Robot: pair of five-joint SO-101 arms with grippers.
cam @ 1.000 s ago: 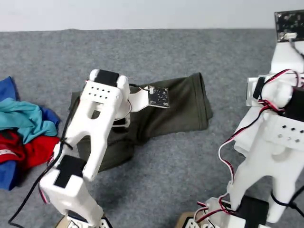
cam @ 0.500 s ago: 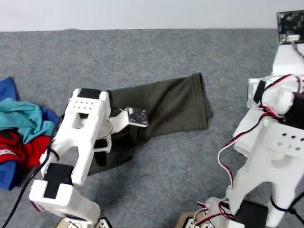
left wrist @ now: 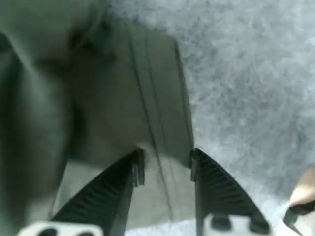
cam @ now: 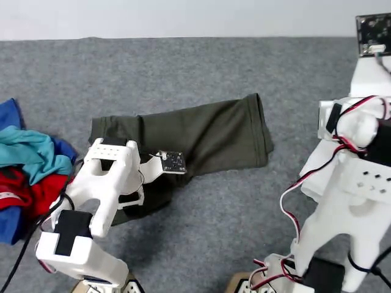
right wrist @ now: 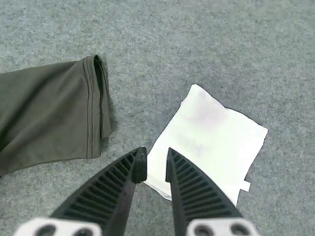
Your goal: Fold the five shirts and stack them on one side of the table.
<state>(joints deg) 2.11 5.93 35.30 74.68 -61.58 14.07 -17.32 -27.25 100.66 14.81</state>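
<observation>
An olive green shirt [cam: 208, 134] lies spread across the middle of the grey carpeted table [cam: 201, 67]. My left arm [cam: 110, 177] stands over its near left corner. In the left wrist view my left gripper [left wrist: 165, 164] is open, its two fingers astride the stitched hem of the olive shirt [left wrist: 147, 98]. A white folded shirt [right wrist: 211, 132] lies at the right side, under my right arm [cam: 360, 134]. My right gripper [right wrist: 154, 164] hovers above the white shirt's edge, fingers almost touching and holding nothing. The olive shirt's hemmed end [right wrist: 93, 108] lies beside it.
A heap of unfolded shirts sits at the left edge: a teal one [cam: 30, 152] on top, a red one [cam: 33, 189] and a blue one [cam: 9, 113]. Bare carpet stretches along the far side and in front between the two arm bases.
My left arm has drawn back from the middle of the olive shirt to its near left corner, uncovering the shirt's middle. The right arm has barely moved.
</observation>
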